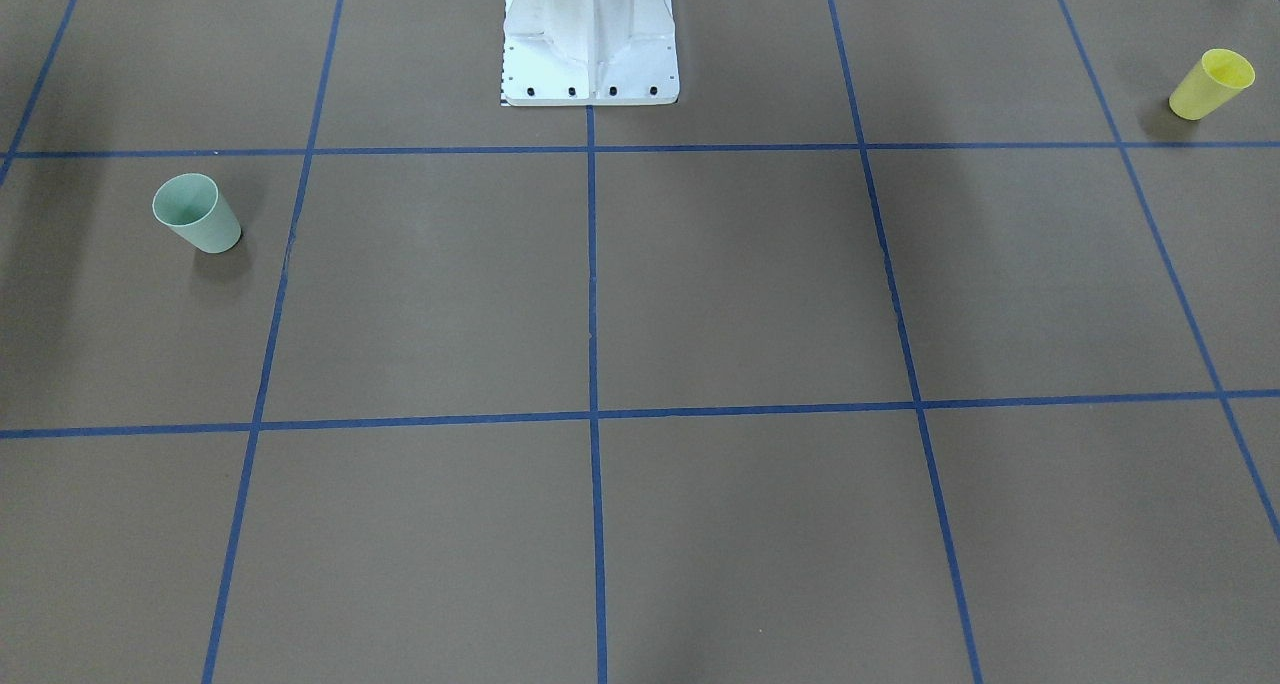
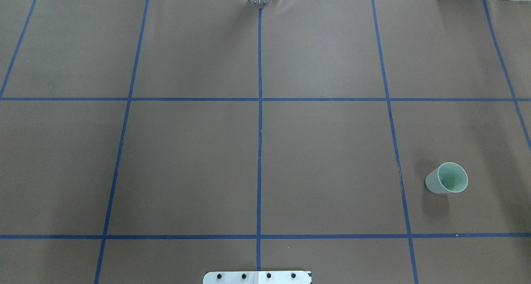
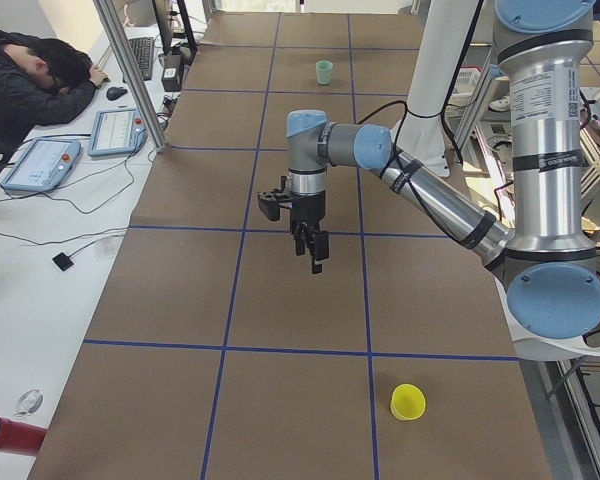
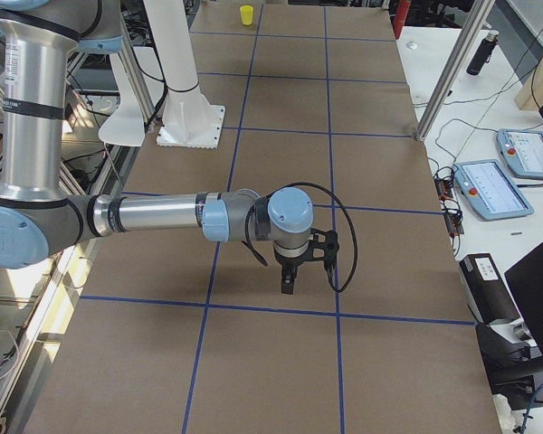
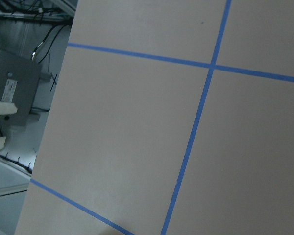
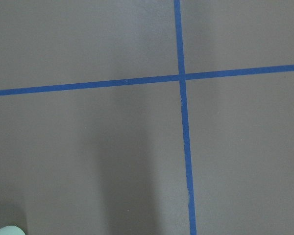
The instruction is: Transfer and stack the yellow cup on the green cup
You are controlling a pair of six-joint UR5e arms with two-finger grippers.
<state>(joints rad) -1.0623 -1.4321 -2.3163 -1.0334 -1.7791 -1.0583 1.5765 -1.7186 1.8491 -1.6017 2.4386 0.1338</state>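
The yellow cup (image 1: 1212,84) stands upright, mouth up, at the far left end of the table (image 2: 186,167), close to the robot's side of it. Its long axis is vertical and it widens toward the rim. It is smooth, plain, thin-walled plastic and looks light and easy to tip. The left gripper (image 3: 315,260) is the nearer one. It hangs pointing straight down over the left part of the table, so the cup lies well apart from it, out toward the left end and back toward the robot. The green cup (image 2: 446,183), of the same tapered shape in pale mint, stands upright on the right side, well apart from the yellow one. The right gripper (image 4: 288,286) hovers at the right end, out past the green cup, also pointing down. Both grippers show only in the side views, where I can see that both are open. The table is matte brown paper, gridded with blue tape.
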